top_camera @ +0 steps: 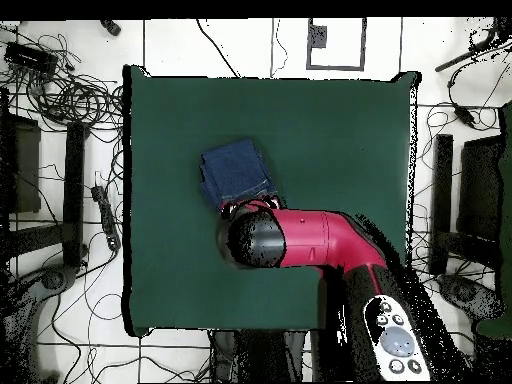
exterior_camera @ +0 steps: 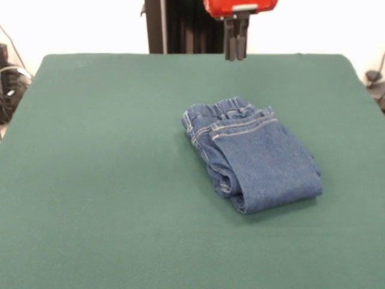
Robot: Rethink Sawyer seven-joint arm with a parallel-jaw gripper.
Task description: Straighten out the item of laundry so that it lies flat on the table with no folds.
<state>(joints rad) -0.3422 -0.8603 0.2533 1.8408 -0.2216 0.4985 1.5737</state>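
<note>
The item of laundry [exterior_camera: 252, 155], a small pair of blue jeans, lies folded into a compact bundle right of the table's [exterior_camera: 90, 180] middle. Its gathered waistband points to the far side and a rounded fold faces the near edge. My gripper [exterior_camera: 236, 47] hangs high above the table's middle, by the waistband end of the jeans and clear of them, fingers together with nothing held. From overhead the jeans [top_camera: 235, 172] show as a blue square on the table [top_camera: 340, 130], partly covered by the red and black arm [top_camera: 290, 240], which hides the gripper.
Cables [top_camera: 70, 95] and dark stands [top_camera: 75, 190] lie on the floor around the table in the overhead view. A black column [exterior_camera: 180, 27] rises behind the table's far edge.
</note>
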